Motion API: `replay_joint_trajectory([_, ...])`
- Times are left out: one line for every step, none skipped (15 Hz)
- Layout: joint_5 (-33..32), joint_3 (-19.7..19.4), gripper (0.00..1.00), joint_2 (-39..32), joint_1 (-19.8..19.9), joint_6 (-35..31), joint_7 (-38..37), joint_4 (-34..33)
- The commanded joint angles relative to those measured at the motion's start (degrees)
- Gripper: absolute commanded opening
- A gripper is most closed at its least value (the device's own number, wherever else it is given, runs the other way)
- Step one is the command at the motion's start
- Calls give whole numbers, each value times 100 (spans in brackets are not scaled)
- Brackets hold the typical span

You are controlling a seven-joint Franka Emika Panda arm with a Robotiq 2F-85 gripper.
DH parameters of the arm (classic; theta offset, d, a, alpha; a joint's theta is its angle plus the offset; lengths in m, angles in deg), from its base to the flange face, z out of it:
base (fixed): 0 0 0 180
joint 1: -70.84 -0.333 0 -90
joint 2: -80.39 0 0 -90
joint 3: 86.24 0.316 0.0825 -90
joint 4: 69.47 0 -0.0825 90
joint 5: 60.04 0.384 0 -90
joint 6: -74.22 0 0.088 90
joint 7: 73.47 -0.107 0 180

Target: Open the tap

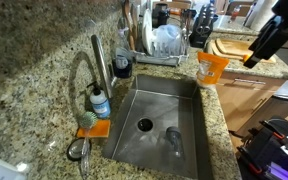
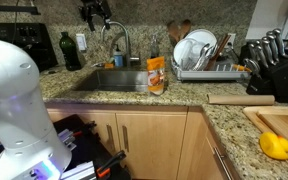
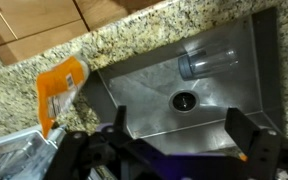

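The tap [image 1: 98, 62] is a tall brushed-silver faucet with an arched spout. It stands behind the steel sink [image 1: 189, 115] and shows in both exterior views [image 2: 123, 38]. My gripper [image 1: 256, 52] hangs high in the air, well away from the tap and touching nothing. In an exterior view it is near the top edge [image 2: 94, 16]. In the wrist view its two dark fingers [image 3: 181, 135] are spread wide with only the sink floor [image 3: 134, 90] between them. The tap is out of the wrist view.
A blue-labelled soap bottle [image 1: 100, 103] and an orange sponge [image 1: 94, 127] sit by the tap's base. A glass [image 3: 206, 63] lies in the sink. An orange bag [image 2: 157, 75] stands on the counter beside the sink. A dish rack [image 2: 199, 55] and a knife block [image 2: 269, 60] stand further along.
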Motion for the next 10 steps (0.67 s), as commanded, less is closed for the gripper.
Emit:
replay_joint_trajectory([200, -12, 100, -1458, 20, -260, 896, -1028])
replay_joint_trajectory([232, -48, 100, -1810, 23, -316, 1168, -1253])
replay_joint_trajectory([272, -99, 100, -2172, 33, -358, 1455, -1421])
replay_joint_trajectory([157, -342, 100, -2448, -225, -99, 1558, -1636])
replay_joint_trajectory([71, -234, 100, -1778, -199, -272, 1123, -1140])
replay_joint_trajectory([71, -282, 100, -2030, -208, -280, 1181, -1267])
replay_joint_trajectory([71, -303, 100, -2109, -209, -282, 1174, -1286])
replay_joint_trajectory([71, -304, 100, -2092, -217, -280, 1166, -1286])
replay_joint_trajectory([-21, -327, 100, -2236, -142, -300, 1046, -1270])
replay_joint_trajectory([-36, -393, 100, -2390, -69, -293, 950, -1182])
